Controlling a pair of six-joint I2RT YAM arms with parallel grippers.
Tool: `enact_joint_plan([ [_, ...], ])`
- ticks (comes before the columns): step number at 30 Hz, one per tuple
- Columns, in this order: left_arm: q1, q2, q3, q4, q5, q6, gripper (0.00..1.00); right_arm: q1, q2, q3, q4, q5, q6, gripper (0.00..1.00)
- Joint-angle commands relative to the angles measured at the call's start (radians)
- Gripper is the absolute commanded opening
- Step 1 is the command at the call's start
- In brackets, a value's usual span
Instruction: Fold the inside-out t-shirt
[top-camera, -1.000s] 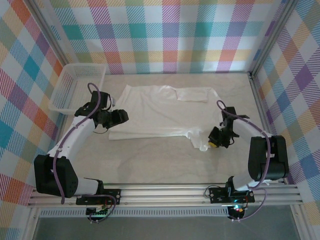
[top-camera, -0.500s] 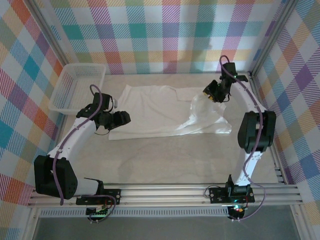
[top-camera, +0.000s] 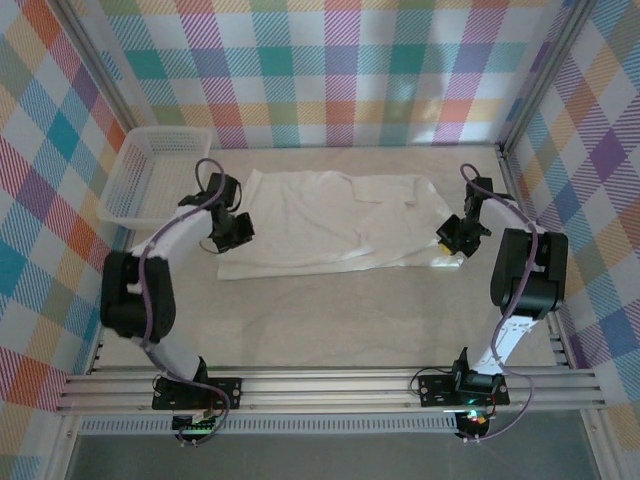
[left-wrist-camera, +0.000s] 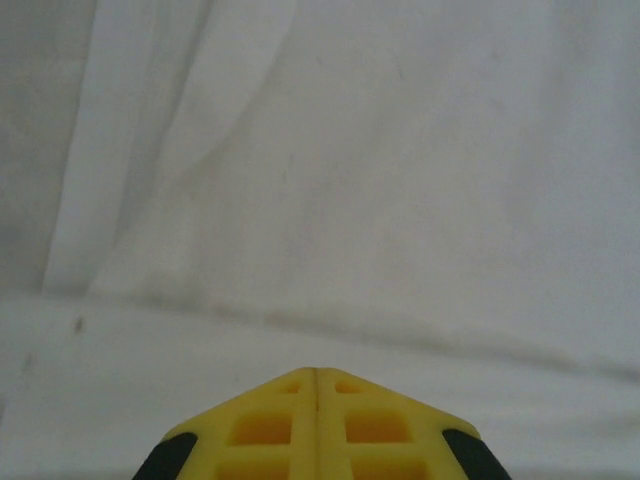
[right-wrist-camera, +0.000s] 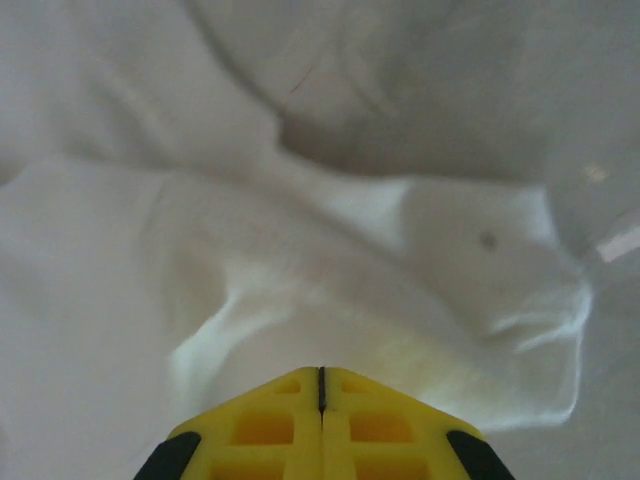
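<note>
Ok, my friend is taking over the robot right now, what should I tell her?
Left gripper: shut, tips at the t-shirt's left edge.
Right gripper: shut, over rumpled cloth at its right end. Whether either pinches fabric is unclear.
The t-shirt lies folded across the table, with the white basket to its left.
Done: folded in half lengthwise.
Left: the rest of the folding.

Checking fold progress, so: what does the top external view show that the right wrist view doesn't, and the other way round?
Top external: the whole t-shirt folded in half lengthwise, the white basket at far left, the left gripper at the shirt's left edge. Right wrist: close-up wrinkles, and yellow fingers closed on bunched cloth. Both: the t-shirt and the right gripper at its right edge.
</note>
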Motion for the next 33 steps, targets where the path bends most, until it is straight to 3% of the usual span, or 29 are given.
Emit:
enact_joint_plan([
  [1,-0.004,0.136,0.064,-0.043,-0.021,-0.031,0.00,0.012,0.055,0.000,0.000,0.039,-0.010,0.00],
  [4,-0.001,0.185,0.056,-0.088,-0.040,-0.067,0.00,0.011,0.043,-0.030,-0.045,0.093,0.004,0.01],
  [8,0.013,0.137,-0.087,-0.071,-0.049,-0.124,0.00,-0.018,-0.019,-0.129,-0.091,0.151,0.012,0.03],
  [12,0.009,0.002,-0.292,-0.030,0.013,-0.154,0.00,-0.071,-0.131,-0.280,-0.123,0.126,0.043,0.03],
  [17,-0.054,-0.228,-0.470,-0.073,0.038,-0.198,0.00,-0.099,-0.246,-0.373,-0.255,0.197,0.153,0.04],
  [20,-0.067,-0.347,-0.478,-0.111,0.037,-0.206,0.00,-0.098,-0.310,-0.352,-0.285,0.111,0.121,0.00],
  [21,-0.067,-0.381,-0.455,-0.118,0.025,-0.201,0.04,-0.094,-0.339,-0.331,-0.278,0.076,0.096,0.01],
  [23,-0.067,-0.421,-0.383,-0.127,-0.026,-0.176,0.27,-0.069,-0.398,-0.287,-0.232,0.038,0.059,0.08],
  [25,-0.067,-0.414,-0.292,-0.118,-0.087,-0.131,0.47,-0.032,-0.429,-0.240,-0.117,-0.030,-0.010,0.25],
  [28,-0.067,-0.317,-0.149,-0.083,-0.108,-0.015,0.55,-0.008,-0.391,-0.197,0.069,-0.168,-0.109,0.49],
  [33,-0.058,-0.078,0.091,-0.096,-0.169,0.101,0.59,0.006,-0.152,-0.032,0.105,-0.201,-0.145,0.55],
])
